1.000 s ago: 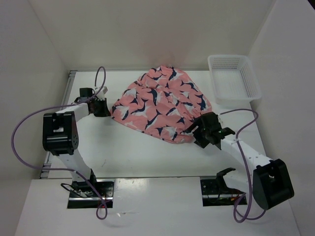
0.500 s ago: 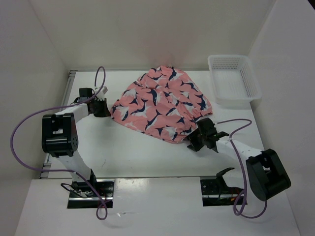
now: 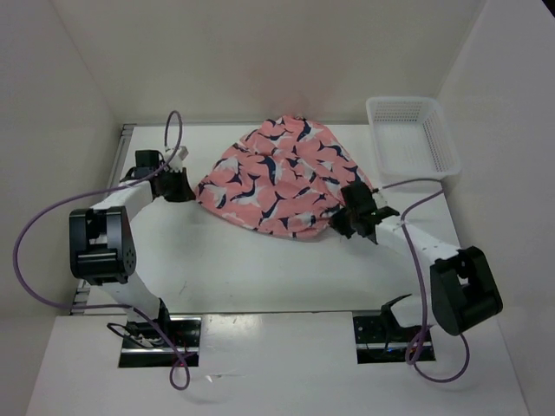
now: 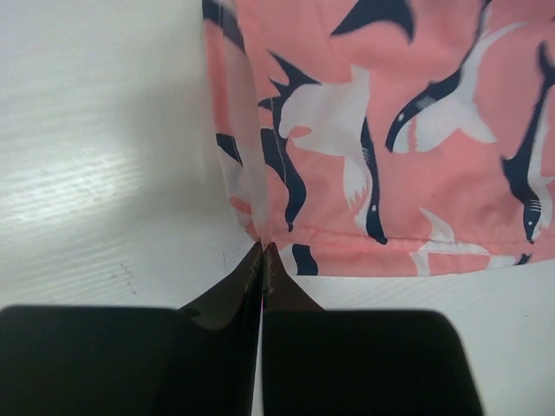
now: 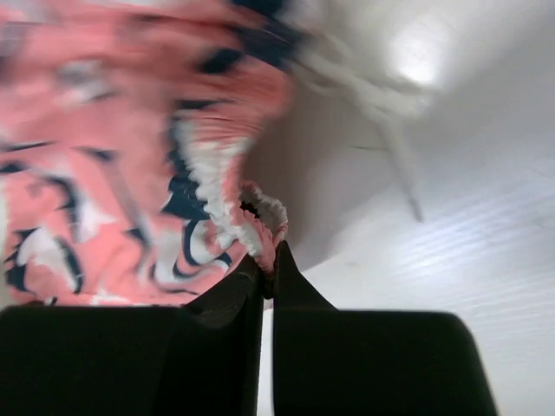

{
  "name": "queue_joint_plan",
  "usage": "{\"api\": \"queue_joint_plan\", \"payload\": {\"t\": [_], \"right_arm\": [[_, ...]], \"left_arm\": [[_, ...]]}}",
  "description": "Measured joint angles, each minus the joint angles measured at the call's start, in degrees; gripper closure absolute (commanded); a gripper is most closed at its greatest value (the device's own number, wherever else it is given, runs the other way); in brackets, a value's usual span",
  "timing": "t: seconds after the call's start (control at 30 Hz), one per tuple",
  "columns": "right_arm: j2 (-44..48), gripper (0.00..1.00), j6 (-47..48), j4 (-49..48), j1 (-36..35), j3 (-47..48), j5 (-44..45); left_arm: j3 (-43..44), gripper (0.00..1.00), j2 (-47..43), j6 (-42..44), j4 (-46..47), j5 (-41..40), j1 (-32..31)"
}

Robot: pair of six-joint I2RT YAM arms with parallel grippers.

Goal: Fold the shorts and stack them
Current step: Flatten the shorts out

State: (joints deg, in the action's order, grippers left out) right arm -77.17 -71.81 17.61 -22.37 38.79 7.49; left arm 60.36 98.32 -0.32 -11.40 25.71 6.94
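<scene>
Top external: the shorts (image 3: 282, 182) lie spread on the table (image 3: 225, 269). The left end effector (image 4: 262, 250) pinches a hem corner and the right end effector (image 5: 267, 270) pinches the gathered waistband. The fabric is probably light and limp, so grip seams.

The left gripper (image 4: 262, 256) fills the bottom of the frame, black and blurred; its two fingers are pressed together with no gap, their tips pinching the lower-left corner of the shorts (image 4: 390, 130) at the hem; the salmon fabric with navy-and-white shapes spreads flat up and to the right; the white table (image 4: 104, 156) shows at left and below the hem.
</scene>
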Motion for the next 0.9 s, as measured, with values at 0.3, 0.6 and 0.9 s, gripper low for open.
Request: {"api": "queue_joint_plan", "payload": {"t": [0.3, 0.6, 0.9], "right_arm": [[10.23, 1.00, 18.01, 9.22, 7.26, 30.29, -0.07], [12.98, 1.00, 32.59, 22.99, 7.10, 54.47, -3.69], [18.14, 1.00, 39.26, 33.51, 6.86, 77.40, -7.28]], "left_arm": [[17.46, 1.00, -9.92, -0.09, 2.49, 4.04, -0.09], [39.47, 1.00, -20.04, -0.24, 0.28, 9.31, 3.02], [63.52, 1.00, -26.56, -0.68, -10.60, 10.05, 3.04]]}}
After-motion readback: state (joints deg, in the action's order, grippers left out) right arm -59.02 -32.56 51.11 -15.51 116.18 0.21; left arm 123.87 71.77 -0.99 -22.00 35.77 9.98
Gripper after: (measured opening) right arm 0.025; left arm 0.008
